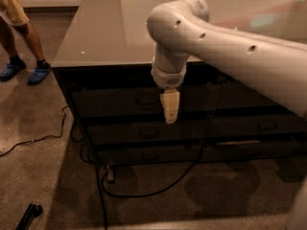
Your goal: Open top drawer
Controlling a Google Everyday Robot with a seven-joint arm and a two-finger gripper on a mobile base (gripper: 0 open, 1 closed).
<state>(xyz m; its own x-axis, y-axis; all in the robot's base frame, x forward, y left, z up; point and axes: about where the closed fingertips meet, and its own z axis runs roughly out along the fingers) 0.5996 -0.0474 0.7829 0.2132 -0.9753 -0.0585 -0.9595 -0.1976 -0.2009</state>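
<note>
1. Person: stands in blue shoes far left of the metal pull, well apart from the cabinet. Plan no base motion toward that side.
2. Black cable: trails over the floor left of and below the pull and runs in under the cabinet. Treat it as a likely snag hazard if the base backs away during the pull-out.
3. Top drawer: the dark front directly under the countertop edge, shut. Its metal pull sits at the centre of the front. The slimmer fronts below the pull carry similar pulls and are not the target.
4. Gripper: hangs tip-down in front of the drawer face, just right of the pull and slightly lower. Nothing is visible in it. From this angle it cannot be told whether it is released or clenched.
5. Step in hand: approach to the pull. Shift the gripper left and slightly up until it is centred on the pull, then advance square to the front. Seat it on the pull itself before drawing straight out, to avoid binding.
6. Neighbouring column: right of the pull. Stay clear of it.
</note>
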